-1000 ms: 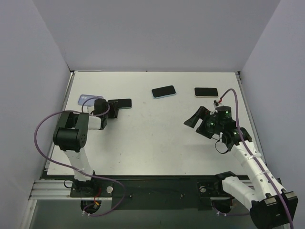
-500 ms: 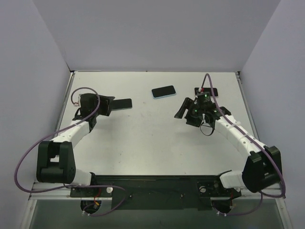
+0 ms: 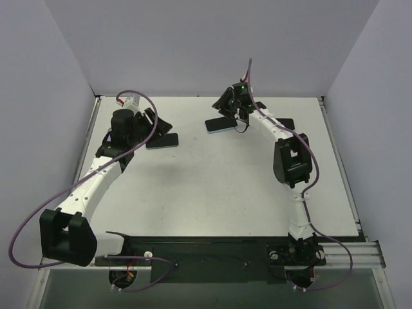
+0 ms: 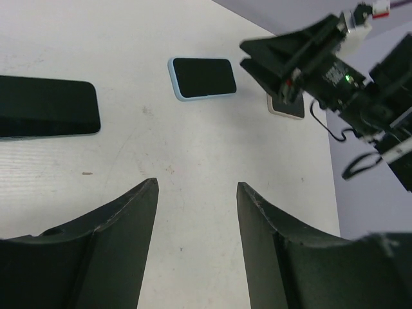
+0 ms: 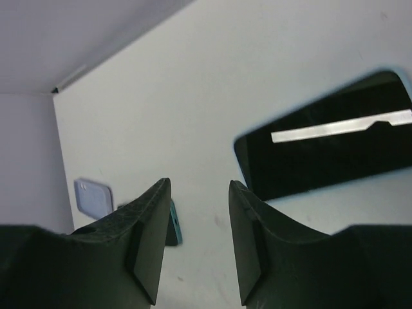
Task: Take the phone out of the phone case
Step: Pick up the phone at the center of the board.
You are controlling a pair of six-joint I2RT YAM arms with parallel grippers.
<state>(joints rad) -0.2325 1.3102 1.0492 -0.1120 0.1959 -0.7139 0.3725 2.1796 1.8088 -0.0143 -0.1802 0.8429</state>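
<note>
Top view overhead, whole table [image 3: 212, 187]; wrist views low, oblique; all share blue-cased phone [image 3: 221, 123].

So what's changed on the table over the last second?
Both arms stretched toward the far side. The right end effector swung from right of centre to the blue-cased phone at the far edge. The left end effector rose and tilted up beside the black phone. Both are open, holding nothing. Neither phone has shifted.
</note>
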